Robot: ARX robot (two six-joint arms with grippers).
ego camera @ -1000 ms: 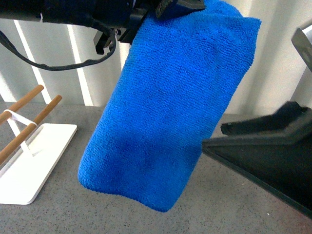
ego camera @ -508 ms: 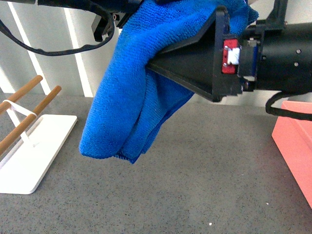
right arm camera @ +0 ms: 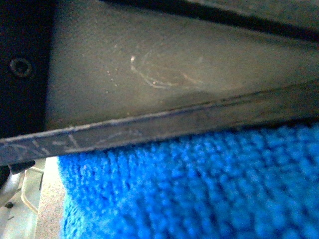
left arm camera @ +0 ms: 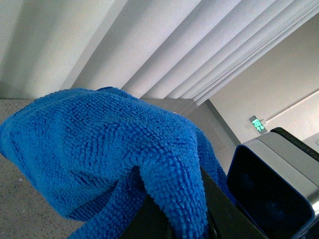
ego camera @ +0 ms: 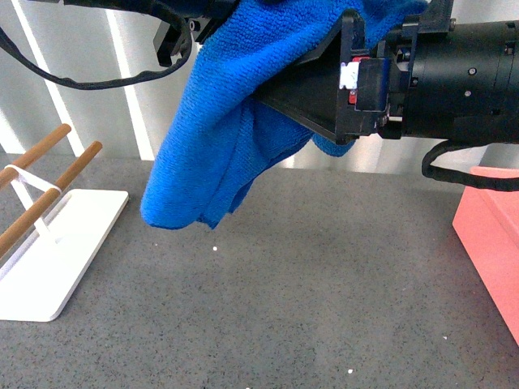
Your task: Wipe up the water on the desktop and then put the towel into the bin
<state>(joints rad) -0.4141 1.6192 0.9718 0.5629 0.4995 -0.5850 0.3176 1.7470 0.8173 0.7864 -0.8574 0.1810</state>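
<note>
The blue towel point(ego camera: 211, 154) hangs bunched in the air above the grey speckled desktop point(ego camera: 324, 284). My left gripper point(ego camera: 243, 8) is shut on the towel's top edge at the upper border of the front view. My right gripper point(ego camera: 268, 99) reaches in from the right and is shut on the towel's middle; its black fingers point(ego camera: 312, 89) press into the folds. In the left wrist view the towel point(left arm camera: 99, 149) drapes over my left gripper point(left arm camera: 174, 226). In the right wrist view the towel point(right arm camera: 199, 194) fills the space under one finger point(right arm camera: 149, 89). The pink bin point(ego camera: 486, 235) stands at the right edge.
A white rack point(ego camera: 49, 267) with two wooden rods point(ego camera: 49, 194) stands on the desktop at the left. A black cable point(ego camera: 81, 81) loops under the left arm. White vertical blinds point(ego camera: 105, 97) form the back wall. Small white specks point(ego camera: 214, 248) lie on the desktop.
My right gripper rose from the lower right and closed on the towel's middle. The towel went from hanging flat to bunched, and its lower end lifted a good deal.
</note>
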